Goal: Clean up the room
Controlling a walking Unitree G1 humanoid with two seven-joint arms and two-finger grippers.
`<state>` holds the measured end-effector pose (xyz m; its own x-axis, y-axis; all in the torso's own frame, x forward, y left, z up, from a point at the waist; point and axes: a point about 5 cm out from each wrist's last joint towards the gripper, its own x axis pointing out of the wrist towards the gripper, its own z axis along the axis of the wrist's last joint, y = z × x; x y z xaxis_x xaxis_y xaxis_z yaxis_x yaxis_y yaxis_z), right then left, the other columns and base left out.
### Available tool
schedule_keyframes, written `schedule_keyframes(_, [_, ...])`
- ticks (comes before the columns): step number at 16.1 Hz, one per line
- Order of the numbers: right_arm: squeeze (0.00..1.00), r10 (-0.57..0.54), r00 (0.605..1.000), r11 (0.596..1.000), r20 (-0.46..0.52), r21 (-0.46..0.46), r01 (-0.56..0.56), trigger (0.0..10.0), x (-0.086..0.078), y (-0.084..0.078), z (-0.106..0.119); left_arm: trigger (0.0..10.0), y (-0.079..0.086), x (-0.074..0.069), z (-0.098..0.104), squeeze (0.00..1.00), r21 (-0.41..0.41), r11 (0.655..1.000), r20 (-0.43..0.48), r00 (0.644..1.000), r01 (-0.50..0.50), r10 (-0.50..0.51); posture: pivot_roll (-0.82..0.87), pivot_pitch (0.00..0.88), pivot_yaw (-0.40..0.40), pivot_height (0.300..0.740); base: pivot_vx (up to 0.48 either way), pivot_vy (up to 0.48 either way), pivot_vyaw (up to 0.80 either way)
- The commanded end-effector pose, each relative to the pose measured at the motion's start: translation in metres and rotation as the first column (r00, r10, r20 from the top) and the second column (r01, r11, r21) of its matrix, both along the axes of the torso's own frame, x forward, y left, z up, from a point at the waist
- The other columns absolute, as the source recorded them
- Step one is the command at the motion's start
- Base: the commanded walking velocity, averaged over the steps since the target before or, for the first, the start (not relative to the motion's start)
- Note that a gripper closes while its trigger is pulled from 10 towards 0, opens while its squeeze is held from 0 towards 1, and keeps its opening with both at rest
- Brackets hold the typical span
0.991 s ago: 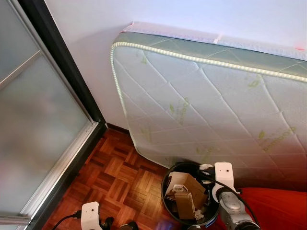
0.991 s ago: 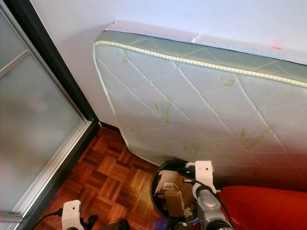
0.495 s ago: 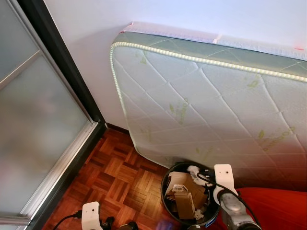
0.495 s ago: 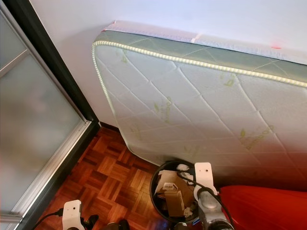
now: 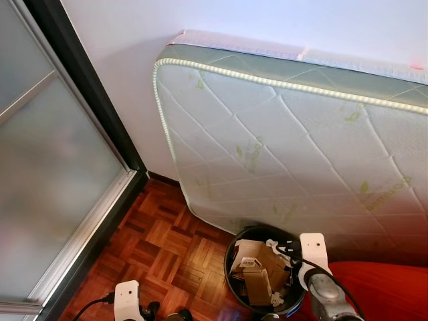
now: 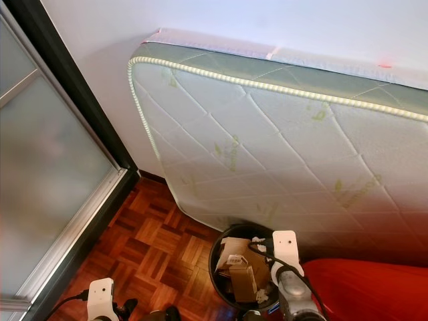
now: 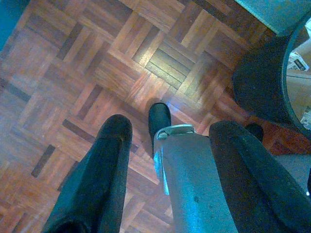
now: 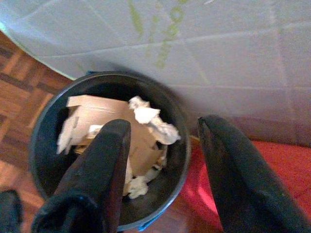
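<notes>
Your right gripper (image 8: pixel 163 170) hung wide open and empty over the black bin (image 5: pixel 234 284) of cardboard and crumpled paper (image 8: pixel 150 119) beside the mattress (image 5: pixel 287 147), while your left gripper (image 7: pixel 170 165) stood open above the parquet floor (image 7: pixel 97 58).

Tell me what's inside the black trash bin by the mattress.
The black trash bin holds folded brown cardboard and crumpled white paper, piled close to the rim. Whatever lies beneath that pile is covered. The right gripper hangs open above the bin.
</notes>
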<state>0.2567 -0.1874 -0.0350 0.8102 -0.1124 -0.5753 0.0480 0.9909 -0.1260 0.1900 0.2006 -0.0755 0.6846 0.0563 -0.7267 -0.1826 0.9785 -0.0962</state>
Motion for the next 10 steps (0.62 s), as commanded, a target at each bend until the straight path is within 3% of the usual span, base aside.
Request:
schedule_keyframes(1, [0.0,-0.001,1.0,0.998,-0.02,0.06,0.002,10.0,-0.0107,0.0058,-0.0083,10.0,-0.0013,-0.0072,-0.0048,0.0,0.001,1.0,-0.046,0.999,-0.01,0.01,0.04,0.228,0.047,0.74,0.0,0.0,0.0])
schedule_keyframes(8, [0.0,-0.006,0.999,0.997,-0.035,0.078,0.009,10.0,-0.0187,0.0094,-0.0139,10.0,-0.0023,-0.0055,-0.0043,0.0,-0.003,1.0,-0.046,0.999,-0.015,0.014,0.03,0.227,0.047,0.74,0.0,0.0,0.0])
schedule_keyframes(10, [0.0,-0.005,1.0,0.996,-0.025,0.087,0.007,10.0,-0.0164,0.01,-0.0122,10.0,-0.0023,-0.006,-0.0045,0.0,-0.003,1.0,-0.048,0.999,-0.015,0.014,0.03,0.224,0.046,0.74,-0.247,0.0,0.0])
